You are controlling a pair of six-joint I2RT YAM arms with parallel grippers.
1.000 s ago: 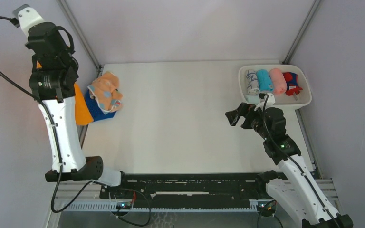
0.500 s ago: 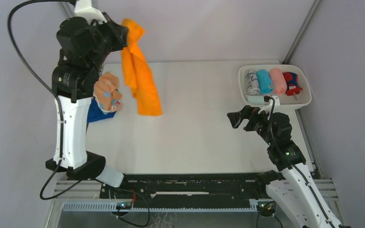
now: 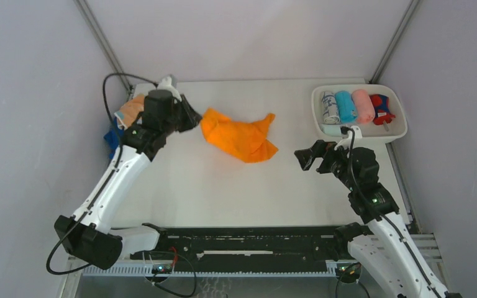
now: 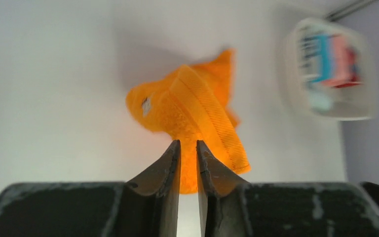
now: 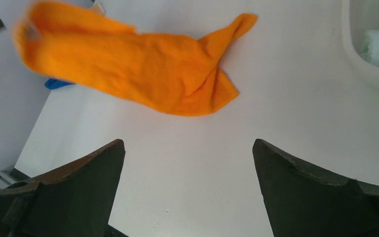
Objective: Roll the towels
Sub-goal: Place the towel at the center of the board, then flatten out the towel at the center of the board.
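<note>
Left jaws ajar, orange towel [image 3: 239, 138] just beyond.

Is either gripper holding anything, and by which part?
Right gripper: open and empty. Left gripper: jaws nearly shut at the left end of the orange towel; whether they pinch it cannot be told.

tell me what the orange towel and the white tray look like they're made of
Orange towel: soft cloth, likely terry or microfibre, with a matte, fuzzy finish. It lies crumpled in loose folds, and the left wrist view shows a ribbed woven band along one edge. White tray: probably moulded plastic, smooth with a faint sheen, and its rim is rounded and even. The exact fibre and plastic cannot be told.
</note>
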